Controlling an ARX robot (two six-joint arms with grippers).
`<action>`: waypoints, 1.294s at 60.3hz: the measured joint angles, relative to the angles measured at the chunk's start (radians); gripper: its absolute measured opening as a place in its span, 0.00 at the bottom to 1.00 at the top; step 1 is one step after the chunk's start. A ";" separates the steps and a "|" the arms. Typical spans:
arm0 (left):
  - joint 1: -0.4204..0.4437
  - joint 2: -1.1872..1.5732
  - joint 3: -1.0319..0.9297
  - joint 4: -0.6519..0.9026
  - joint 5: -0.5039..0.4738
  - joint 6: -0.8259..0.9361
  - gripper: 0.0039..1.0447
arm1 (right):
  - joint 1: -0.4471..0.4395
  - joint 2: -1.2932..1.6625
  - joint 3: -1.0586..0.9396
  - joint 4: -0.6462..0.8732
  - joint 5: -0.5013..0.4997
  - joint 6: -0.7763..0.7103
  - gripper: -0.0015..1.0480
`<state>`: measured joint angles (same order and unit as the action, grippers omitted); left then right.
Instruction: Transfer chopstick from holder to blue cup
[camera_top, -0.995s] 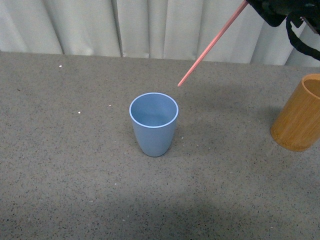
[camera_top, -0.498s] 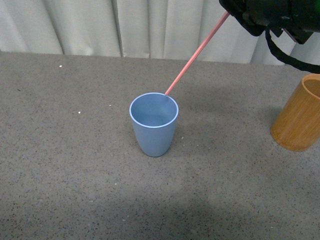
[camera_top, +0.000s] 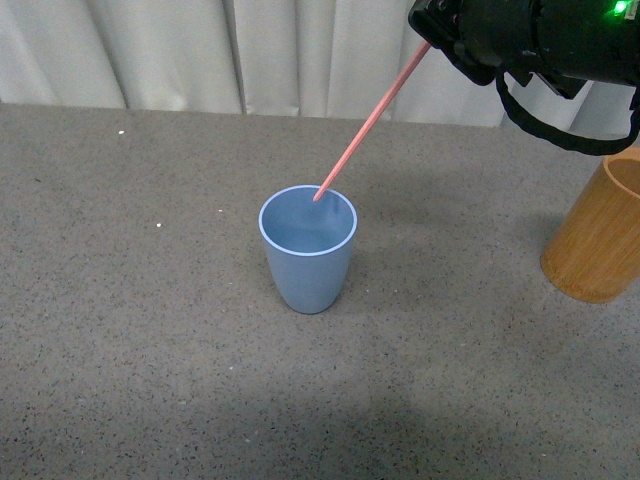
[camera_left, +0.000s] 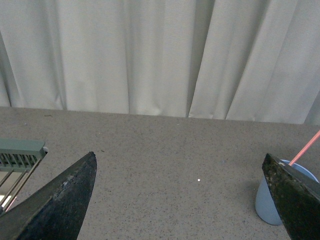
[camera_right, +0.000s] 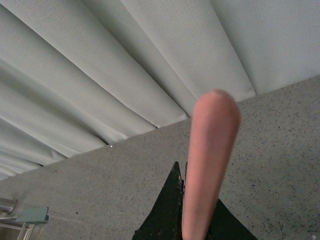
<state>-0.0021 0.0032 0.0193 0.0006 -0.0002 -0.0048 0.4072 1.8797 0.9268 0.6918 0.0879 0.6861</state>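
The right arm enters the front view from the upper right corner, black, with a green light lit on its body and a dark cable looping under it. Its tool (camera_top: 432, 32) points to the left and a little down, and it is closed on the upper end of the chopstick (camera_top: 368, 122), which slants away from it. In the right wrist view the dark fingers (camera_right: 170, 212) press against the stick. The left tool (camera_left: 182, 200) has its two dark fingers spread wide apart, with nothing between them.
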 joint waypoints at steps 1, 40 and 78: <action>0.000 0.000 0.000 0.000 0.000 0.000 0.94 | 0.001 0.002 0.001 -0.001 0.000 0.000 0.01; 0.000 0.000 0.000 0.000 0.000 0.000 0.94 | 0.028 0.027 0.025 -0.019 -0.019 0.001 0.19; 0.000 0.000 0.000 0.000 0.000 0.000 0.94 | 0.013 -0.040 -0.020 -0.044 0.143 -0.117 0.89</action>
<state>-0.0021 0.0032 0.0193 0.0006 -0.0002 -0.0048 0.4206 1.8393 0.9070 0.6476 0.2314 0.5694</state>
